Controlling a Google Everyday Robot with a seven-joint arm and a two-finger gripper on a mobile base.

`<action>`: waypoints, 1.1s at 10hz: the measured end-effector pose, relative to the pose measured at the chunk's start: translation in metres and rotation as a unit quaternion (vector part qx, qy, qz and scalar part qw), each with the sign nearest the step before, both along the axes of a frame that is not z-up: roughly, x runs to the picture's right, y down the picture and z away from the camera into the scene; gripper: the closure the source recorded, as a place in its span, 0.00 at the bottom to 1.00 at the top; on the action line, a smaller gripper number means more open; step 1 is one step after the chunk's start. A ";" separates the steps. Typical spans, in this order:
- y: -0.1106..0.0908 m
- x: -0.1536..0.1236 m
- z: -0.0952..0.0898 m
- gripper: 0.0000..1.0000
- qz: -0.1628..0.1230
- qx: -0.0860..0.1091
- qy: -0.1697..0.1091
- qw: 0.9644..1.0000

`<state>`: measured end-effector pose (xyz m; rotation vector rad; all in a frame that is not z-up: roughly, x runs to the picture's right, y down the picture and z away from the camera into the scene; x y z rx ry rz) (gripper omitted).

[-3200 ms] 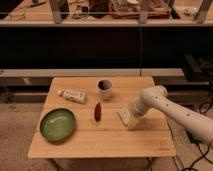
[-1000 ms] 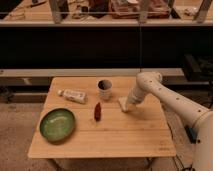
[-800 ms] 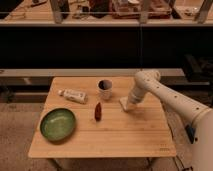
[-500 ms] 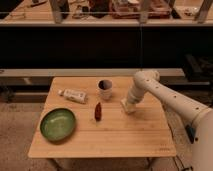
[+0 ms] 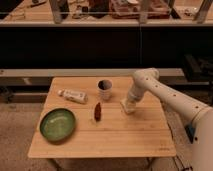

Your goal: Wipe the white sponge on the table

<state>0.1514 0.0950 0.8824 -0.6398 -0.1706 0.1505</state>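
Note:
The white sponge is a little above the light wooden table, right of the middle. My gripper reaches down from the white arm at the right and is shut on the sponge, holding it just off the table top. The gripper hides most of the sponge; only its lower left edge shows.
A light cup stands just left of the gripper. A white tube with a label lies at the back left. A green bowl sits at the front left. A small red object lies in the middle. Dark shelving runs behind the table.
The gripper slid the sponge from nearer the front toward the back of the table, then came back slightly toward the front. Nothing else moved.

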 end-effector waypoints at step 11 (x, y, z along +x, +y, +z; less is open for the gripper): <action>-0.009 0.021 0.024 0.20 0.091 0.006 -0.067 0.994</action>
